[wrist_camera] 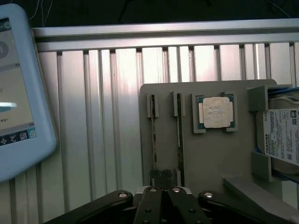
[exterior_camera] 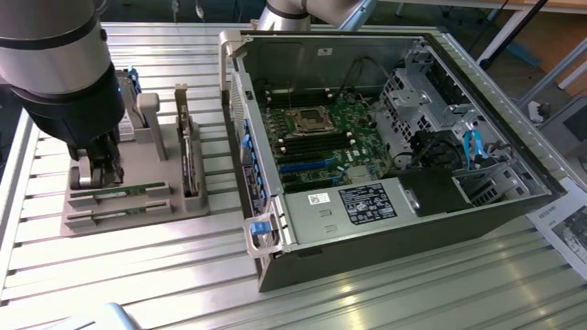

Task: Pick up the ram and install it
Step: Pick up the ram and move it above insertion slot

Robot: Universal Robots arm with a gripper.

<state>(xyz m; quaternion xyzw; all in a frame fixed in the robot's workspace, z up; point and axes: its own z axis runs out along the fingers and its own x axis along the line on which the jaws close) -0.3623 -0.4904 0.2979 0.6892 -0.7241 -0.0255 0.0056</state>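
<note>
Grey plastic forms the holder (exterior_camera: 133, 223) at the exterior view's left, and the gripper (exterior_camera: 95, 177) stands over its left end with the jaws fully closed. They pinch nothing. Just in front of the gripper, two green sticks lie in parallel slots: the ram (exterior_camera: 124, 189) nearest the jaws and a second stick (exterior_camera: 119, 210) beside it, both seated. Further right an expansion card (exterior_camera: 188, 161) stands upright in the same holder, then comes the open computer case (exterior_camera: 513, 130) with its motherboard (exterior_camera: 321, 137). Judging from this, closed jaws pressing down could strike the ram's edge rather than straddle it. A hold at one end could also tilt the stick, jamming it in its slot or nudging its neighbour.
</note>
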